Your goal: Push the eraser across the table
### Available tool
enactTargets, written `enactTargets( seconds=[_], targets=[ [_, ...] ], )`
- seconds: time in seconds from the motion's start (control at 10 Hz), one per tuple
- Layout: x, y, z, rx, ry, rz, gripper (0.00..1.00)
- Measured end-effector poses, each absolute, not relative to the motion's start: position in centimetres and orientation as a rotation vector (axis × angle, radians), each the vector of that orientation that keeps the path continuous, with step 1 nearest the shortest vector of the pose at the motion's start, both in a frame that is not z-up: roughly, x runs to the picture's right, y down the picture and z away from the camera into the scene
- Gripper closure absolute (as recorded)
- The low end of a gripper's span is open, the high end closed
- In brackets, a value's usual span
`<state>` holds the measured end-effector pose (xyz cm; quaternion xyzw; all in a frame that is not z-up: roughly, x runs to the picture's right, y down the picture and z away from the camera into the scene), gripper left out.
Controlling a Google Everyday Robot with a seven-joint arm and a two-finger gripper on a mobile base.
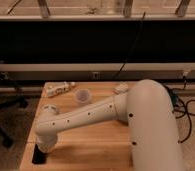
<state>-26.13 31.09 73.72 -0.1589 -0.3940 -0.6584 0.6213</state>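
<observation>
The light wooden table (pixel 93 146) fills the lower middle of the camera view. My white arm reaches from the right across it to its front left corner. The gripper (pixel 40 153) points down there, close to the table's left edge. A black shape (pixel 38 156) sits on the wood right under the wrist. It matches the flat black eraser, but I cannot separate it from the dark gripper parts. The gripper is at or touching this black shape.
A white lumpy toy (pixel 58 89) lies at the table's back left. A small clear cup (pixel 83 95) stands near the back middle, and a white object (pixel 122 89) behind the arm. An office chair (pixel 2 107) stands left of the table. Cables (pixel 191 106) lie on the floor at right.
</observation>
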Motion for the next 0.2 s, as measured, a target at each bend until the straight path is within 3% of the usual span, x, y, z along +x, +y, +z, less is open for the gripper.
enactTargets(
  seconds=[0.2],
  targets=[
    [-25.88, 30.96, 73.81, -0.364, -0.903, -1.508, 1.0]
  ],
)
